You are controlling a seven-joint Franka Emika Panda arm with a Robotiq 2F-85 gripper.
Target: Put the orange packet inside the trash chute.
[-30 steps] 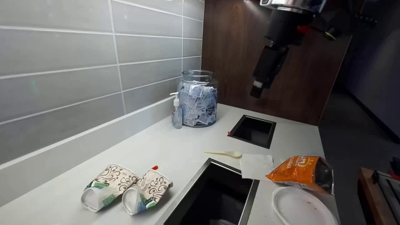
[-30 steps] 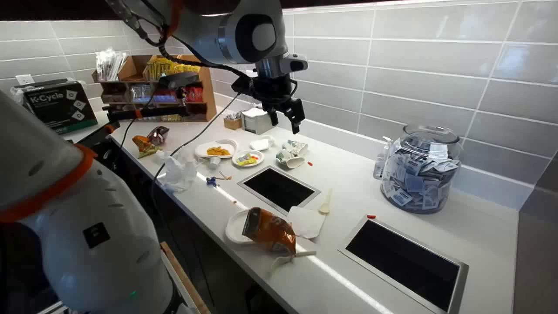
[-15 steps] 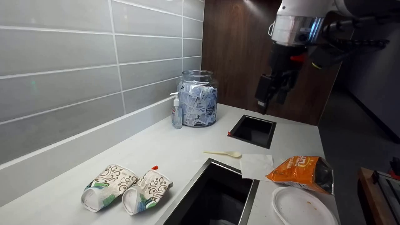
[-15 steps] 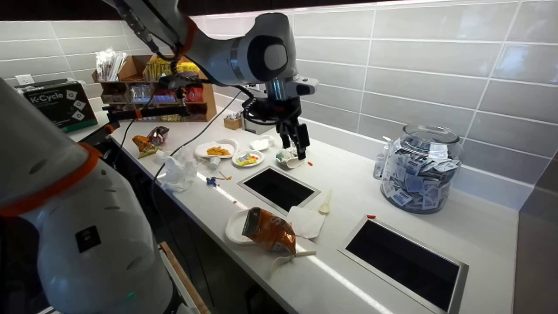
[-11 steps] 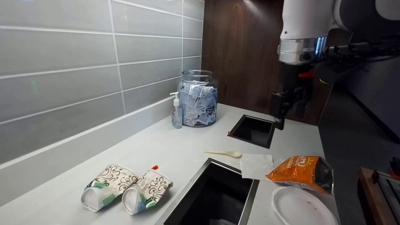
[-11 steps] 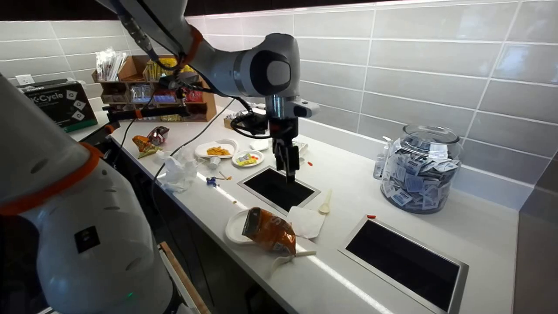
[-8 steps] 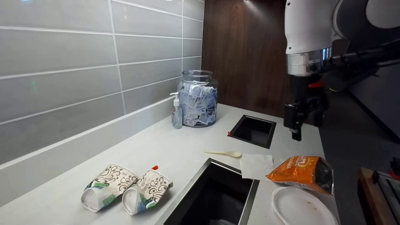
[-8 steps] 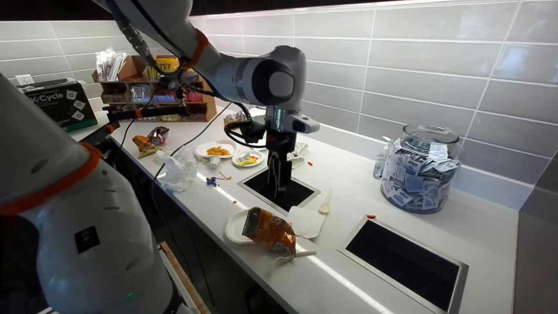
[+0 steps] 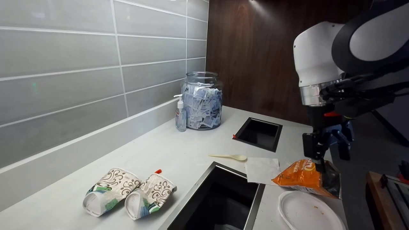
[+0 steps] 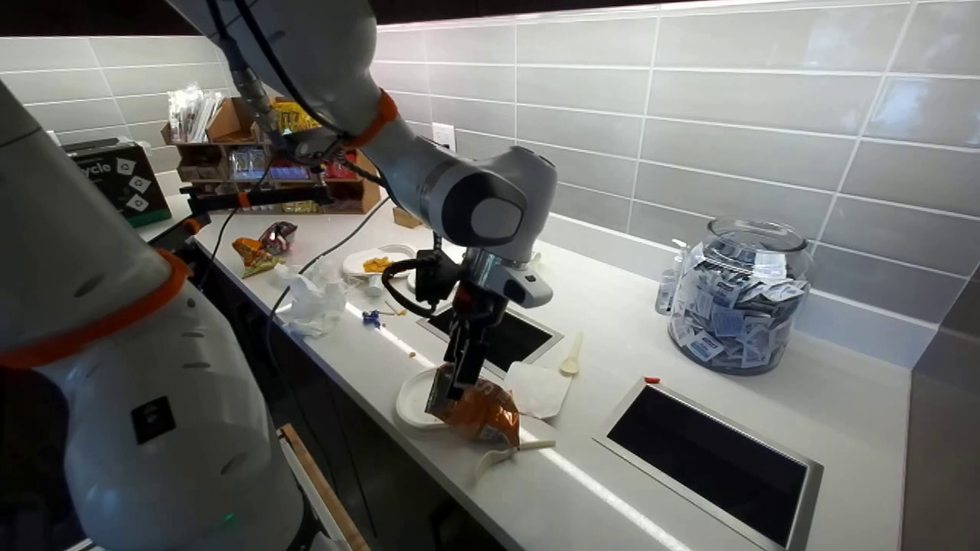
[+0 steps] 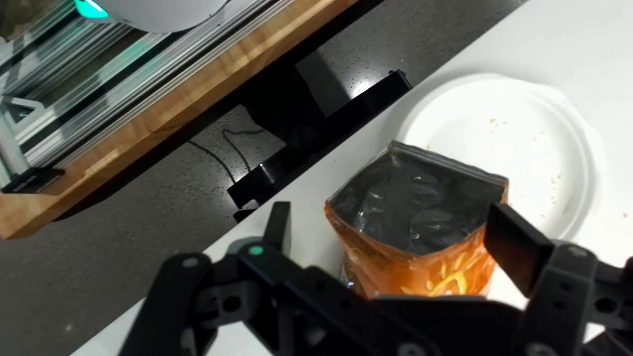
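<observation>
The orange packet lies on its side on the counter with its dark mouth open, in both exterior views and in the wrist view. My gripper is open, its fingers on either side of the packet's mouth. The right finger in the wrist view overlaps the packet's edge; whether it touches I cannot tell. The left finger is apart from it. In the exterior views the gripper is at the packet's mouth end. Two framed dark chute openings are in the counter, a nearer one and a farther one.
A white plate lies beside the packet, at the counter's edge. A napkin and a spoon lie by the nearer opening. Crushed cups, a pump bottle and a glass jar stand towards the tiled wall.
My gripper has come down from high above the counter to the packet, moving towards the counter's front edge and tilting at the end. The packet has not moved.
</observation>
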